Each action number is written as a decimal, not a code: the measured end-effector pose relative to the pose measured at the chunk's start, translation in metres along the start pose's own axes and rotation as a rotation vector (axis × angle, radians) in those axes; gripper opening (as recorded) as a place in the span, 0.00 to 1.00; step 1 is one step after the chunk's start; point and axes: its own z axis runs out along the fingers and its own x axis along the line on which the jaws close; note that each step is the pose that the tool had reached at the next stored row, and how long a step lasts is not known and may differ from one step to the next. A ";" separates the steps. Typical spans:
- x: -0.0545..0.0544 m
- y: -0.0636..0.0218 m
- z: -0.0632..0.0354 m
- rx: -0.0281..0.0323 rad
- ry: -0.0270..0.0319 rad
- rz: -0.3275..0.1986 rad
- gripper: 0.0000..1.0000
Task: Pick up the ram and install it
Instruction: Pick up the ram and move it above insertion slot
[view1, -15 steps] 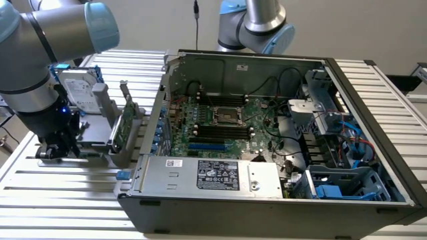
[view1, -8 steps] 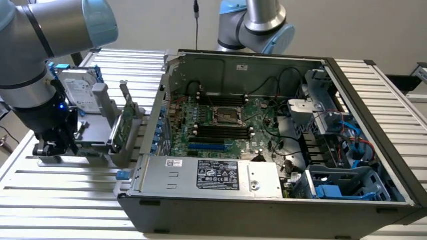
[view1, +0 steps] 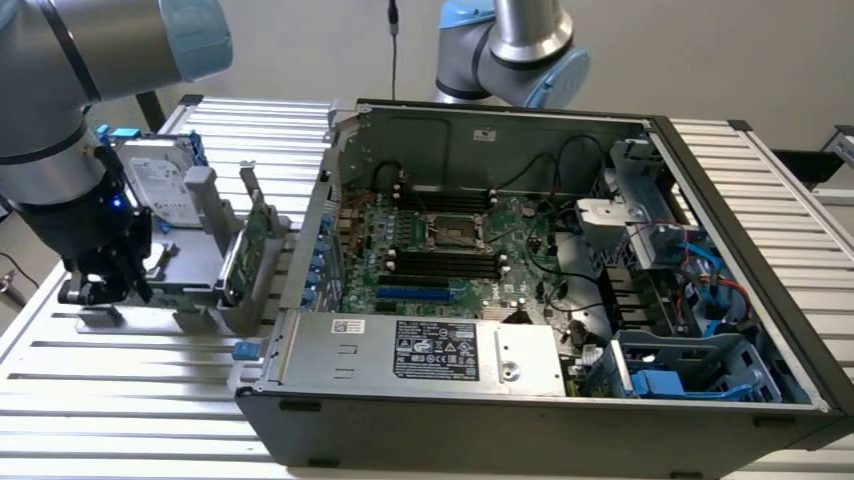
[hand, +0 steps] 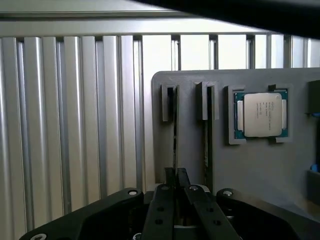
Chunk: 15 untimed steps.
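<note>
While gripper (hand: 176, 174) sits low over holder (hand: 192, 150) | jaws pinched near-shut, apparently on ram (hand: 175, 130) | ram edge-up in slot, directly under the tips | long axis runs straight ahead of tool | second stick (hand: 207, 145) just beside, one slot over

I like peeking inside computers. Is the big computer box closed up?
No, the computer case lies open on its side, its green motherboard showing inside.

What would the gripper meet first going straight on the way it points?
Likely the ram, standing on edge in a slot of the gray holder, directly in line with the gripper. Depth is unclear; they may already touch.
</note>
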 end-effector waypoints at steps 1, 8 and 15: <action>0.000 0.0001 -0.0021 0.0000 -0.0001 0.000 0.14; -0.001 0.0012 -0.0219 -0.0003 0.0008 -0.016 0.14; -0.001 0.0007 -0.0371 -0.0014 -0.0011 -0.071 0.14</action>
